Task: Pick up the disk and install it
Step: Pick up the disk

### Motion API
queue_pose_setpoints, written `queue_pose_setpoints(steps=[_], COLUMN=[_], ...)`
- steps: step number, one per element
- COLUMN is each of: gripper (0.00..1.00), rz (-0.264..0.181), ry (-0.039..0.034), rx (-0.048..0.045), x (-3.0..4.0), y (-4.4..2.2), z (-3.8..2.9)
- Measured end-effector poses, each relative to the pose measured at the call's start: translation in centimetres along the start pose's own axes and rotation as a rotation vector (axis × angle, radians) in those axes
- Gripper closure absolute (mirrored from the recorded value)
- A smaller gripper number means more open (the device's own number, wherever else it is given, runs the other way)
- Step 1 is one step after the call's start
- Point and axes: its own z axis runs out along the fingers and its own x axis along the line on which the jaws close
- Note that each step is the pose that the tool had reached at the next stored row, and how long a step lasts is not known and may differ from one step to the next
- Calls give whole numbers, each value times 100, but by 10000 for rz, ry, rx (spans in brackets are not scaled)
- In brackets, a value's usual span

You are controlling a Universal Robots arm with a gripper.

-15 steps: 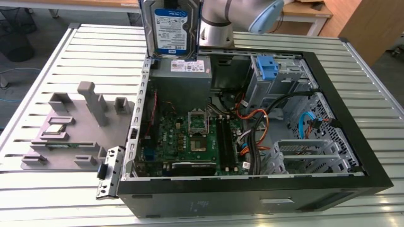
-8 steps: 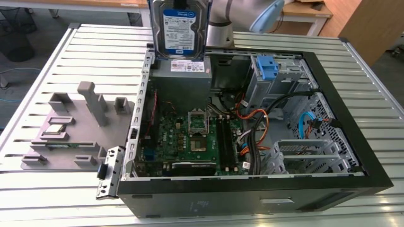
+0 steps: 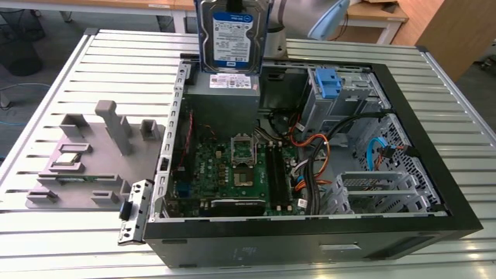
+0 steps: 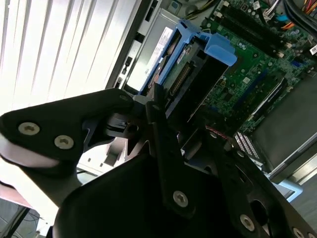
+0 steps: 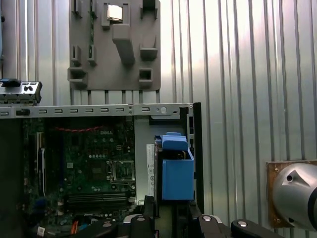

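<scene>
Disk (image 3: 230,35) pinched upright in the pincer (image 5: 171,207), held over the open case (image 3: 310,237), clear of the surface (image 3: 116,64). Pick-up done; installation not yet done.

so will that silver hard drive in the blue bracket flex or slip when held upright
The silver metal hard drive with blue plastic bracket looks rigid, so flexing seems unlikely. Its smooth faces could slip in the jaws.

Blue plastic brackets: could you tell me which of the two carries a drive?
The bracket around the silver labelled hard drive, held by the gripper above the black computer case; the empty bracket stands in the drive cage.
</scene>
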Motion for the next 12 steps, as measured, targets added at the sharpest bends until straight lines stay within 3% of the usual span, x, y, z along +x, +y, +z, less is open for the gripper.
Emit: queue_pose_setpoints(steps=[12], gripper=[65], rz=[0], ry=[0], rx=[0], x=[-13], y=[-278], z=[-4])
